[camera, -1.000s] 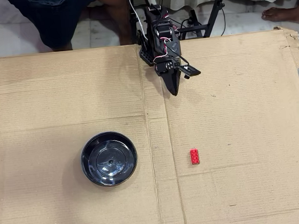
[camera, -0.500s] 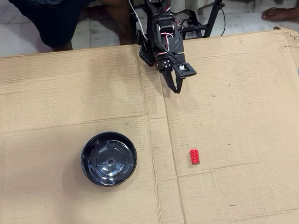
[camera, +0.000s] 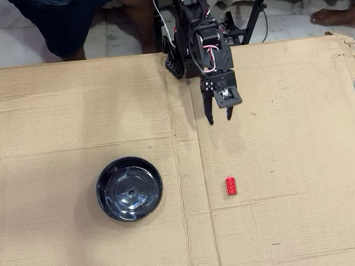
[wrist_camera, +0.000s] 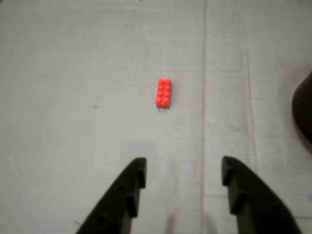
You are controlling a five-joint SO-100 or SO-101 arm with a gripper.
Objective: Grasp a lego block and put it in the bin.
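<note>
The red lego block [camera: 231,186] lies flat on the cardboard, studs up, right of centre in the overhead view. In the wrist view the block [wrist_camera: 164,93] sits ahead of my gripper [wrist_camera: 184,170], between the lines of the two black fingers and well beyond their tips. My gripper [camera: 219,117] is open and empty, hanging above the cardboard some way behind the block. The black bowl [camera: 129,188] stands to the left of the block in the overhead view; its dark edge [wrist_camera: 303,106] shows at the right border of the wrist view.
The cardboard sheet [camera: 73,116] covers the table, with fold creases running through it. The arm's base [camera: 192,34] stands at the sheet's far edge. A person's legs [camera: 66,22] and a foot [camera: 337,15] are beyond that edge, beside a tripod leg [camera: 255,10].
</note>
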